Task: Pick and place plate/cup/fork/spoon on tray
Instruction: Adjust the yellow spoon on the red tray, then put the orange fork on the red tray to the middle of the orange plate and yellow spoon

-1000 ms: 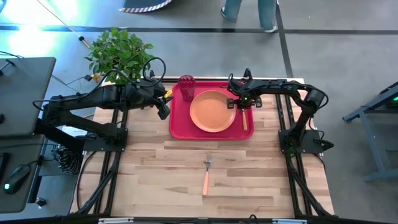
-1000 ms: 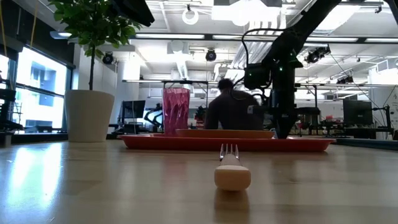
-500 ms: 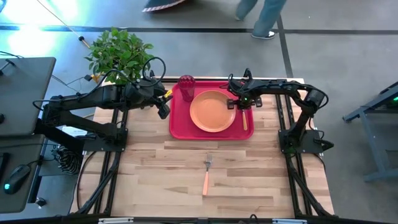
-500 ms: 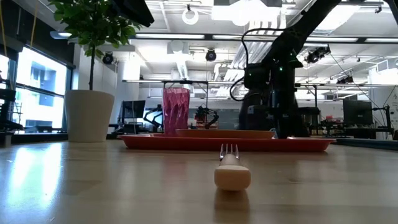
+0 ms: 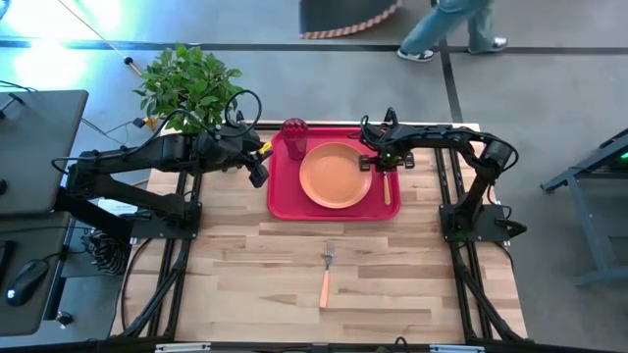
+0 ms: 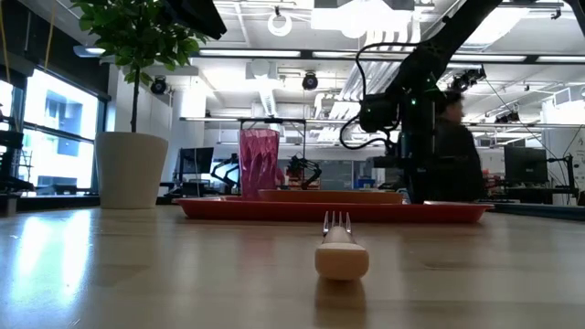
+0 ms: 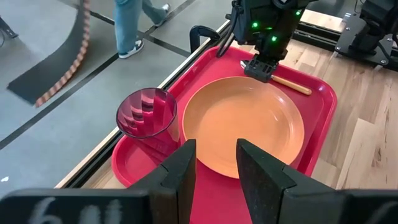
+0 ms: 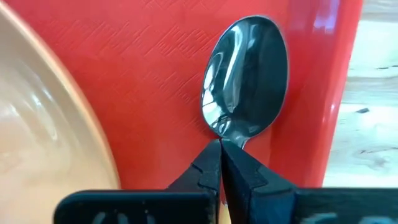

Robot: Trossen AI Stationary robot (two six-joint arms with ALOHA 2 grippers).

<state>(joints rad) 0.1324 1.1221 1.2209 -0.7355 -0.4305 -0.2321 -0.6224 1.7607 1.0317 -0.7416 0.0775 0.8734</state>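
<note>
The red tray lies at the table's far middle. On it sit the orange plate, the dark red cup upright at the far left corner, and the spoon between the plate and the tray's right rim. The fork lies flat on the bare table nearer the front, tines pointing toward the tray. My right gripper is over the spoon's far end, shut on it. My left gripper is open and empty, just off the tray's left rim. My right gripper pinches the spoon's neck, just behind the silver bowl, between its two fingertips. The fingers come from above, pointing down, one on either side of the neck. The spoon lies on the tray floor, its handle flat along the right rim.
A potted plant in a white pot stands at the table's far left corner, behind my left arm. A person walks on the floor beyond the far edge. Bare wood lies around the fork.
Both arms have kept still and the tableware has stayed where it was. Only the person beyond the table's far edge has walked toward the right.
</note>
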